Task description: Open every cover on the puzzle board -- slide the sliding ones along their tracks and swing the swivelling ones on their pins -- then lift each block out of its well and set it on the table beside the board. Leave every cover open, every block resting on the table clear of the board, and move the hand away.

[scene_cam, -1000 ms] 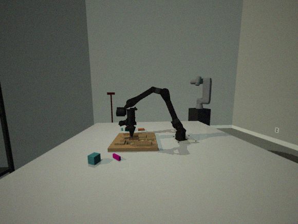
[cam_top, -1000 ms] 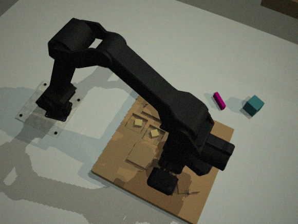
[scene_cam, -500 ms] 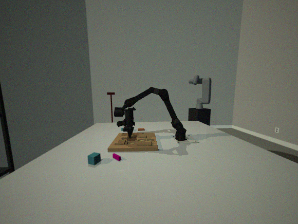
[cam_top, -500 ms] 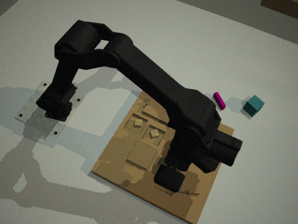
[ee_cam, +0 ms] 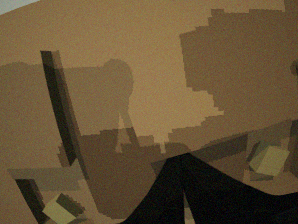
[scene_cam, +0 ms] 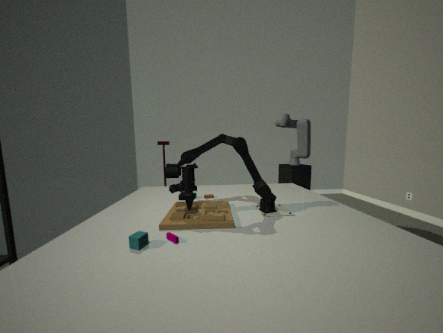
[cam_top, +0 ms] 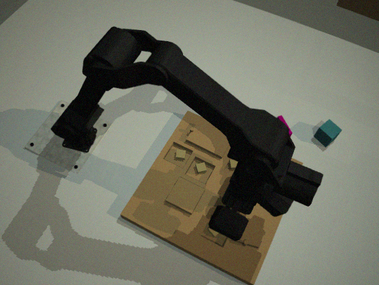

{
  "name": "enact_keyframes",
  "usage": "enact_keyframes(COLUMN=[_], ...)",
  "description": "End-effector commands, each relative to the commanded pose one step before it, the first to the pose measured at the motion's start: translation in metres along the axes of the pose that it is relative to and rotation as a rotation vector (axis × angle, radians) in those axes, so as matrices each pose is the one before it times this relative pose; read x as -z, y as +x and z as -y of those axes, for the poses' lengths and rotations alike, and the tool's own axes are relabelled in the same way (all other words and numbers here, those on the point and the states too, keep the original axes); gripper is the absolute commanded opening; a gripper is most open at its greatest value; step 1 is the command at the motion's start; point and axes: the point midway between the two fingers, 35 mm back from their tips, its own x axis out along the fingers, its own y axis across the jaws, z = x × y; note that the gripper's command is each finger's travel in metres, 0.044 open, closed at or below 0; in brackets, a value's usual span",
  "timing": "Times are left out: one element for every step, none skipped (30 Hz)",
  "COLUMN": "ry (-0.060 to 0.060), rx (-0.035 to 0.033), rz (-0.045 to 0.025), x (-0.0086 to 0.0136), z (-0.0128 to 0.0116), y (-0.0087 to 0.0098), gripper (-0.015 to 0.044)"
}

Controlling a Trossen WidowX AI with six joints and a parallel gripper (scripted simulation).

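Observation:
The wooden puzzle board (cam_top: 235, 266) (scene_cam: 198, 226) (ee_cam: 150, 30) lies under the arm. Two pale yellow blocks sit in neighbouring uncovered wells, one block (cam_top: 180, 154) beside the other block (cam_top: 200, 167). A third block (cam_top: 232, 163) shows partly beside the arm, and a fourth block (cam_top: 213, 232) partly under the hand. The wrist view shows one block (ee_cam: 60, 209) at lower left and one block (ee_cam: 269, 160) at right. A square cover (cam_top: 185, 195) lies beside the two neighbouring wells. My gripper (scene_cam: 189, 208) (ee_cam: 177, 158) is shut and empty, tips low over the board; the arm hides the wells beneath it.
A teal cube (cam_top: 327, 132) (scene_cam: 138, 240) and a magenta bar (cam_top: 285, 125) (scene_cam: 172, 237) lie on the table off one side of the board. An orange block (scene_cam: 208, 196) lies beyond the far side, with a teal thing partly hidden behind the hand. The arm's baseplate (cam_top: 42, 137) is off another side.

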Motion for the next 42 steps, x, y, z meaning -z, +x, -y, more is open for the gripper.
enact_keyframes(ry=[0.004,0.0,0.0,0.0,0.0,0.0,0.0,0.0,0.0,0.0,0.0,0.0,0.0,0.0,0.0,0.0,0.0,0.0,0.0,0.0,0.0,0.0,0.0,0.0,0.0,0.0,0.0,0.0,0.0,0.0,0.0,0.0,0.0,0.0,0.0,0.0,0.0,0.0,0.0,0.0,0.0,0.0], rx=[0.0014,-0.00007,-0.00007,-0.00007,-0.00007,-0.00007,0.0,0.0,0.0,0.0,0.0,0.0,0.0,0.0,0.0,0.0,0.0,0.0,0.0,0.0,0.0,0.0,0.0,0.0,0.0,0.0,0.0,0.0,0.0,0.0,0.0,0.0,0.0,0.0,0.0,0.0,0.0,0.0,0.0,0.0,0.0,0.0], rz=[0.00165,0.00009,0.00009,0.00009,0.00009,0.00009,0.0,0.00001,0.00001,0.00002,0.00001,0.00001,0.00001,0.00001,0.00001,0.00001,0.00001,0.00001,0.00001,0.00001,0.00001,0.00001,0.00001,0.00001,0.00001,0.00001,0.00001,0.00001,0.0,0.0,0.0,0.0,0.0,0.0,0.0,0.0,0.0,0.0,0.0,0.0,0.0,0.0], x=[-0.00544,-0.00109,-0.00109,-0.00108,-0.00108,-0.00107,-0.00003,-0.00009,-0.00014,-0.00017,-0.00016,-0.00016,-0.00015,-0.00014,-0.00014,-0.00013,-0.00013,-0.00012,-0.00011,-0.00011,-0.0001,-0.00009,-0.00009,-0.00008,-0.00008,-0.00007,-0.00006,-0.00006,-0.00005,-0.00005,-0.00004,-0.00003,-0.00003,-0.00002,-0.00001,-0.00001,0.0,0.0,0.00001,0.00002,0.00002,0.00003], z=[-0.00337,-0.00075,-0.00075,-0.00076,-0.00076,-0.00077,0.0,-0.00001,-0.00002,-0.00002,-0.00002,-0.00002,-0.00002,-0.00002,-0.00002,-0.00002,-0.00002,-0.00002,-0.00002,-0.00002,-0.00002,-0.00002,-0.00001,-0.00001,-0.00001,-0.00001,-0.00001,-0.00001,-0.00001,-0.00001,-0.00001,-0.00001,-0.00001,-0.00001,-0.00001,-0.00001,-0.00001,-0.00001,-0.00001,-0.00001,-0.00001,-0.00001], y=[-0.0005,-0.00001,-0.00001,0.0,0.0,0.0,-0.00021,-0.00063,-0.00105,-0.00129,-0.00129,-0.00129,-0.00129,-0.00129,-0.00129,-0.00129,-0.00129,-0.0013,-0.0013,-0.0013,-0.0013,-0.0013,-0.0013,-0.0013,-0.0013,-0.0013,-0.0013,-0.0013,-0.0013,-0.0013,-0.0013,-0.0013,-0.00131,-0.00131,-0.00131,-0.00131,-0.00131,-0.00131,-0.00131,-0.00131,-0.00131,-0.00131], gripper=[0.0,0.0,0.0,0.0,0.0,0.0,0.0,0.0,0.0,0.0,0.0,0.0,0.0,0.0,0.0,0.0,0.0,0.0,0.0,0.0,0.0,0.0,0.0,0.0,0.0,0.0,0.0,0.0,0.0,0.0,0.0,0.0,0.0,0.0,0.0,0.0,0.0,0.0,0.0,0.0,0.0,0.0])
